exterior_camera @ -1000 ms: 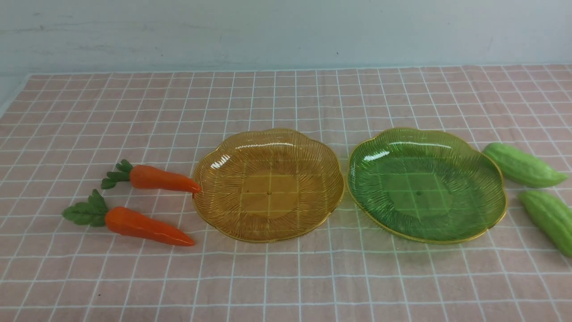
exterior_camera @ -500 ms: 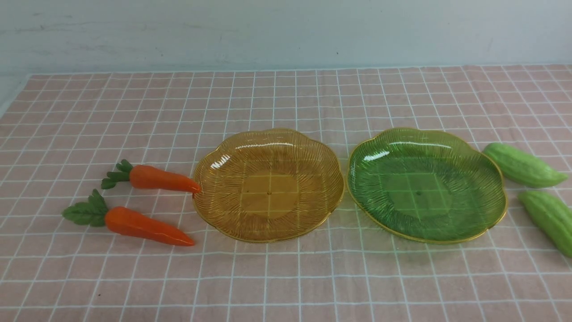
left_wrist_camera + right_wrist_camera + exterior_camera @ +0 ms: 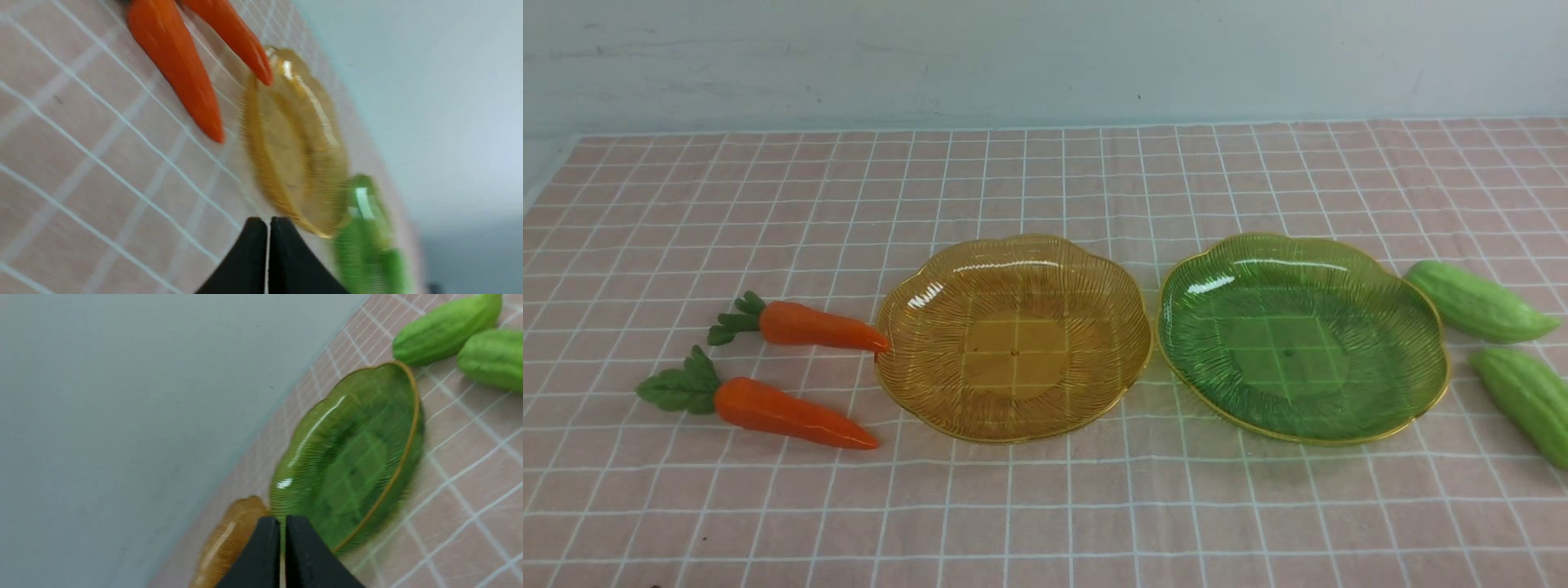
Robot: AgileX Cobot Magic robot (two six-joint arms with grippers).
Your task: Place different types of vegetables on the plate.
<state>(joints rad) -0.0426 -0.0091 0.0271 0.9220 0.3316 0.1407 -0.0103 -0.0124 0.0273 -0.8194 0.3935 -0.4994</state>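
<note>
Progress: nothing plated yet | carrots [image 3: 805, 325] at 9 o'clock of amber plate [image 3: 1013, 384] | gourds [image 3: 1478, 302] at 3 o'clock of green plate [image 3: 1298, 392] | left fingers [image 3: 249, 257], right fingers [image 3: 261, 555] pressed together, empty | every placement remains

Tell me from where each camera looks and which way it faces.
Front view: between the arms, facing forward over the amber plate and green plate; no arm shows.
Left wrist view: on the left arm, looking past the shut left gripper at two carrots.
Right wrist view: on the right arm, looking past the shut right gripper at two gourds.
Shared: both wrist views catch both plates.
</note>
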